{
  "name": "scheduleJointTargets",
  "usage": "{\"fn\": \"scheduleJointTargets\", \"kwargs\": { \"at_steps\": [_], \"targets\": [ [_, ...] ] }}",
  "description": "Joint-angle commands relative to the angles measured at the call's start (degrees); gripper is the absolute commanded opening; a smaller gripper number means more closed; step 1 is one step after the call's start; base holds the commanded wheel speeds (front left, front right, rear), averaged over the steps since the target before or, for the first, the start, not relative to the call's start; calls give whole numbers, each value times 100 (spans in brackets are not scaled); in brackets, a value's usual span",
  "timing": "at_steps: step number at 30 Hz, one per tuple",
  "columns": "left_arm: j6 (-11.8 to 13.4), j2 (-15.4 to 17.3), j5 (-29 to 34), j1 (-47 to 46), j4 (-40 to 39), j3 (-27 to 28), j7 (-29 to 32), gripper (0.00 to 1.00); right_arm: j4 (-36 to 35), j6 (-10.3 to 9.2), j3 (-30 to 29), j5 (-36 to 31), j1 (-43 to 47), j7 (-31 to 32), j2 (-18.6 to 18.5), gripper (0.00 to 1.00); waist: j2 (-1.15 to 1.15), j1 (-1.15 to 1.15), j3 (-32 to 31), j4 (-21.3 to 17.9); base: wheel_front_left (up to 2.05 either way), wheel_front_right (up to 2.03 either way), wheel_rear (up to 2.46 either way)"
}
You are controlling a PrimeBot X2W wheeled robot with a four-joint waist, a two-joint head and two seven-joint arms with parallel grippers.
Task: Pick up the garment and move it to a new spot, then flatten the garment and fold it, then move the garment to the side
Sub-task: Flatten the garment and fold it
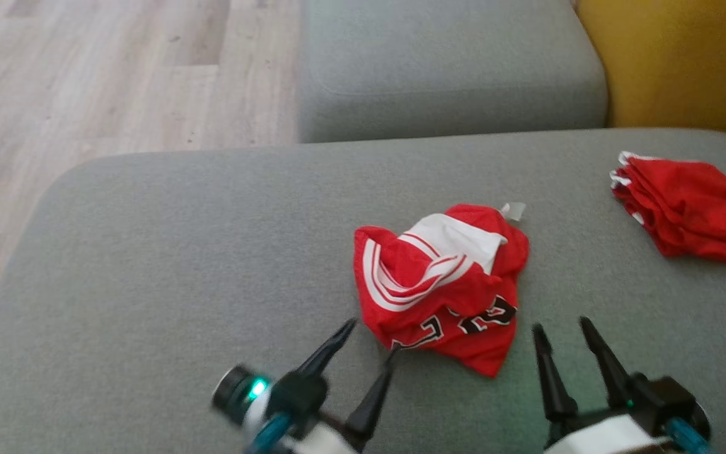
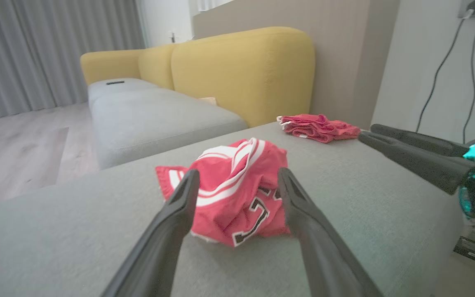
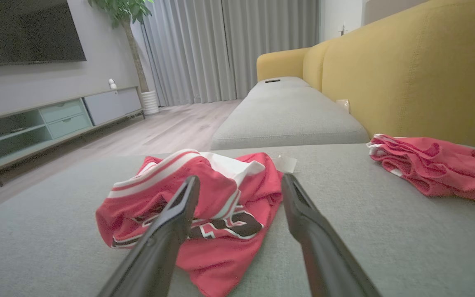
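**Operator:** Cloth items, counted?

**Checker:** You have two, both red. Item one, the garment (image 1: 442, 284): a thin jersey with white striped trim and black numerals, crumpled in a heap at lower centre of the head view. It has one small white tag (image 1: 514, 211) at its upper edge. Item two, a second red garment (image 1: 691, 214): folded, white-edged, at the right edge, well apart from the first.

**Operator:** Furniture?

**Checker:** Two grey cushions, matte woven cloth, rounded corners. The near cushion (image 1: 180, 252) carries both garments; the far cushion (image 1: 451, 63) sits at top centre. One yellow backrest (image 1: 684, 57), upper right. Pale plank floor (image 1: 86, 94), upper left.

**Operator:** Fingers?

**Checker:** Four, long, dark and tapered. Your left fingers (image 1: 328, 350) are spread, with one tip just beside the jersey's lower edge. Your right fingers (image 1: 549, 378) are spread too, at lower right, near the jersey. Neither pair pinches anything.
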Motion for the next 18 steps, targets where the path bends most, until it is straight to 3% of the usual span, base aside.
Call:
{"fn": "scheduleJointTargets", "kwargs": {
  "at_steps": [1,9,18],
  "targets": [
    [-26,-43,-108,-608,-42,-29,-70,100,-170,37,228,99,-430,-21,-30,100,0,0,104,-137,0,0,0],
    [28,-43,-379,-2072,997,-929,-70,100,-201,37,661,80,-577,-21,-30,100,0,0,392,-629,0,0,0],
    [489,-43,-1037,-3558,2385,-1610,352,100,-333,37,733,176,-836,-21,-30,100,0,0,881,-1390,0,0,0]
  ]
}}
